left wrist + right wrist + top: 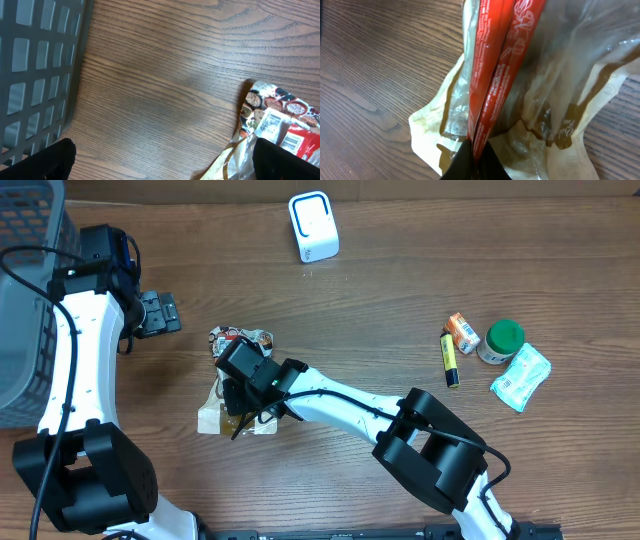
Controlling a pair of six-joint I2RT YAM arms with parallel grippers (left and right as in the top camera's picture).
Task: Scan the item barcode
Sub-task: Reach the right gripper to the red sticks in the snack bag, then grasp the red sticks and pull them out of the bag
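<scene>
The right arm [330,402] is covering most of the snack bag [232,340] (overhead view). The basket [25,290] is running off the table's left edge; package print is staying unreadable.

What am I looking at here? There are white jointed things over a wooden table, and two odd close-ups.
Those are two robot arms, each ending in a two-finger gripper. The wide picture comes from a camera fixed above the table; each close-up comes from a camera on one arm's wrist.

The right gripper is shut, pinching the red strip of a crinkly snack bag. The left gripper is open and empty, near a grey basket.

Also on the table: a white scanner, a yellow marker, a small orange packet, a green-lidded jar and a pale green pouch. The job is to scan the bag's barcode.
</scene>
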